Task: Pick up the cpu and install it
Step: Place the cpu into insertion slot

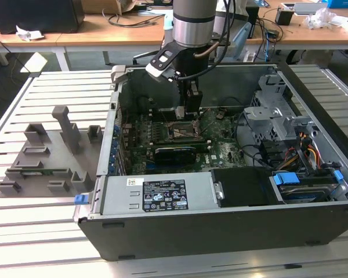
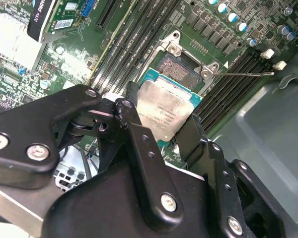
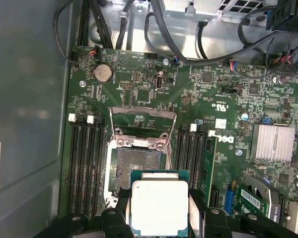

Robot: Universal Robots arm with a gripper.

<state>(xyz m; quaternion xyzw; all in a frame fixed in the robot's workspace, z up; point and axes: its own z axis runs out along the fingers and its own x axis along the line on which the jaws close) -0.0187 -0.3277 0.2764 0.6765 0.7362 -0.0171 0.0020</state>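
Now, shiny square cpu (image 3: 160, 206), green-rimmed, in pincer (image 2: 161, 115)

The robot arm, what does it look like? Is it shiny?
Yes! The arm is a round tube, shiny silver-grey with a dark band. Black cables loop beside it, and a white-and-black box sits near its wrist. The gripper is black, built of chunky linked bars joined by round silver screws.
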